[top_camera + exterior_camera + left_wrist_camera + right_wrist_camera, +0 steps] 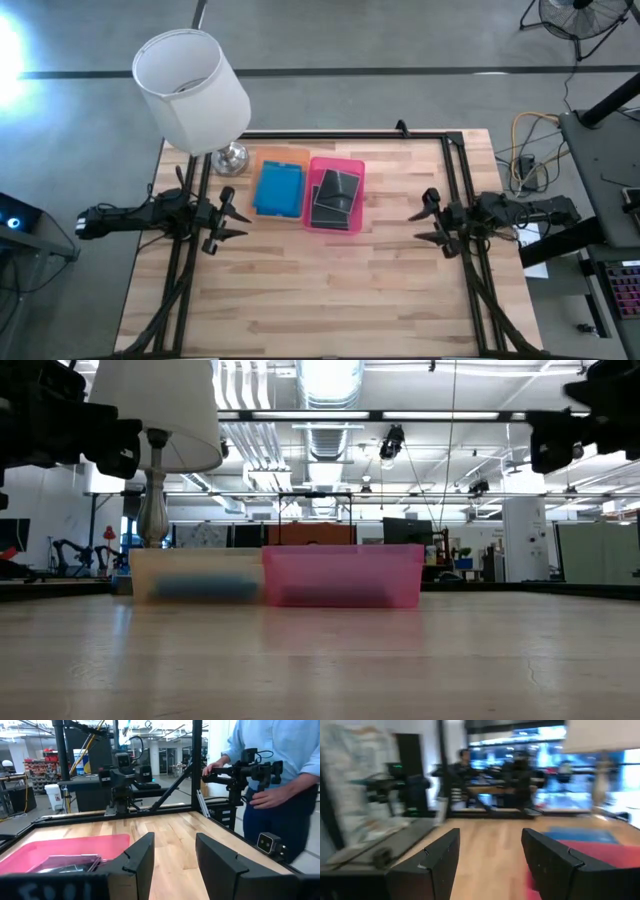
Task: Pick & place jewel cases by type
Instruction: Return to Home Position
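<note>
Bright blue jewel cases (pixel 278 189) lie flat in the orange tray (pixel 281 156). Dark grey jewel cases (pixel 334 197) lie stacked and askew in the pink tray (pixel 336 162) beside it; they also show in the left wrist view (pixel 67 864). My left gripper (pixel 237 219) is open and empty, raised at the table's left side, left of the orange tray. My right gripper (pixel 427 220) is open and empty, raised at the table's right side, well right of the pink tray. Its open fingers show in the right wrist view (pixel 490 855), and the left gripper's in the left wrist view (pixel 174 852).
A lamp with a white shade (pixel 192 88) and a metal base (pixel 229 158) stands at the far left, just behind the orange tray. A black frame (pixel 350 135) runs along the table's far edge and sides. A person (pixel 280 775) stands beyond the table's near edge.
</note>
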